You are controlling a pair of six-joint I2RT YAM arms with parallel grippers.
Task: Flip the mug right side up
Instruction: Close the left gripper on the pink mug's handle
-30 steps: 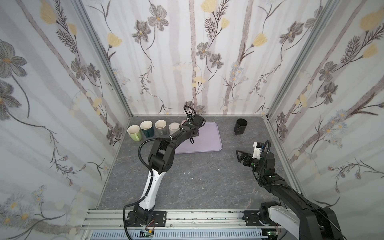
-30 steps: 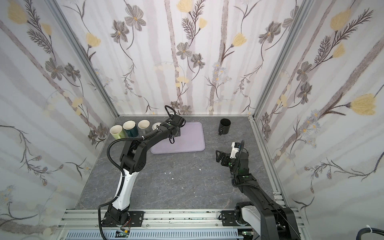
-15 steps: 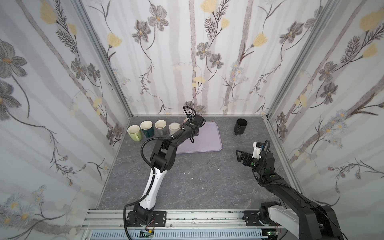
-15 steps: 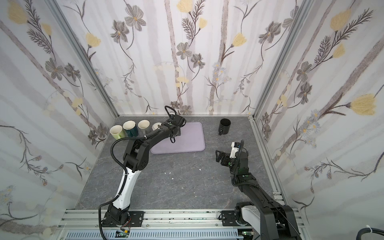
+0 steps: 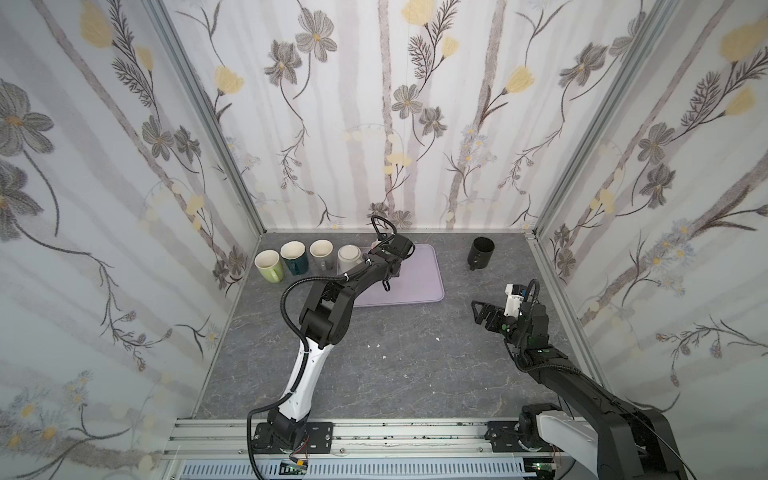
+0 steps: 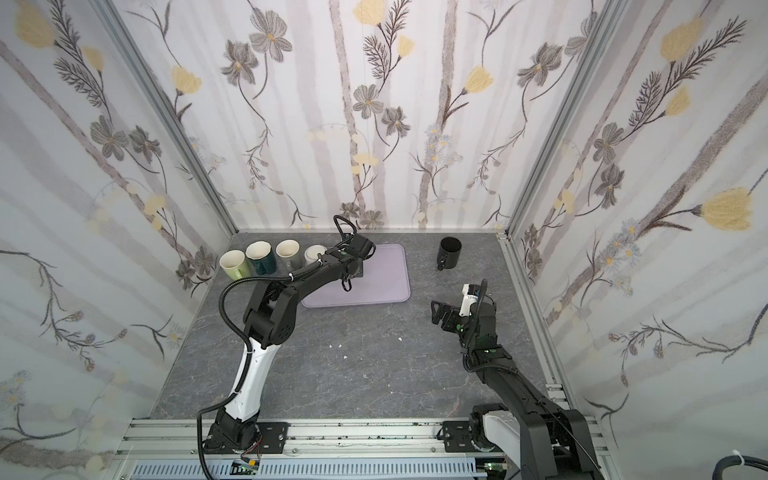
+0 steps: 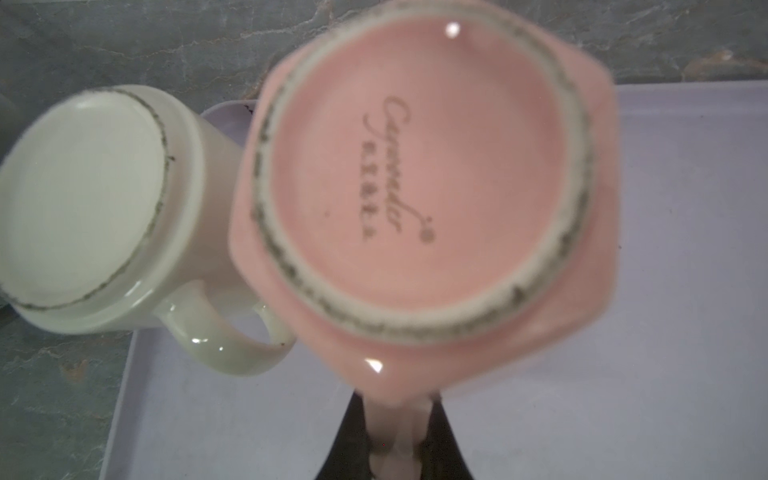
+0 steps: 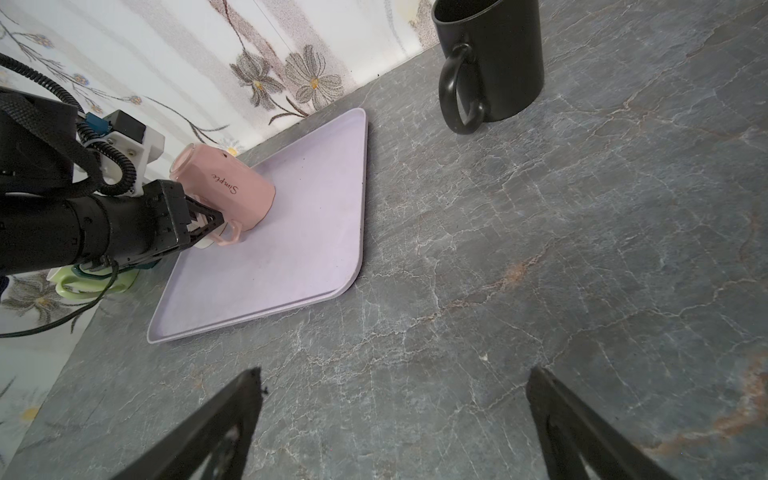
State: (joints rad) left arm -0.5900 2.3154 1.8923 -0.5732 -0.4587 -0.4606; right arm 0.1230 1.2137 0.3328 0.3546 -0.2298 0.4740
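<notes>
Right wrist view gives the clearest look at the lavender tray [image 8: 291, 249], which holds the pink mug [image 8: 226, 193] close to its 11 o'clock corner. The tray itself lies at 12 o'clock on the grey table [image 8: 540, 249]. The mug is base up, mouth down toward the tray. Its long axis runs up from the tray with a lean in this view, and whether the rim sits flat I cannot tell. Its handle sticks out at about 6 o'clock.

The left gripper [image 8: 214, 224] is closed down on that handle. In the left wrist view the pink handle passes between the two dark fingers [image 7: 353, 440], and the mug's stamped base faces the camera.

Just beside the pink mug at 9 o'clock stands a cream mug [image 7: 99, 199], also base up, its handle reaching over the tray's corner. Farther toward 9 o'clock, in both top views, three more stand mouth up in a row — a grey mug [image 5: 322, 254], a dark teal mug [image 5: 294, 258] and a light green mug [image 5: 269, 267] — all showing pale insides. A black mug [image 5: 481, 251] stands mouth up at 1 o'clock on the table, handle toward 7 o'clock.

The right gripper [image 5: 484, 316] hangs over the table at 4 o'clock, jaws spread wide, holding and touching nothing.
</notes>
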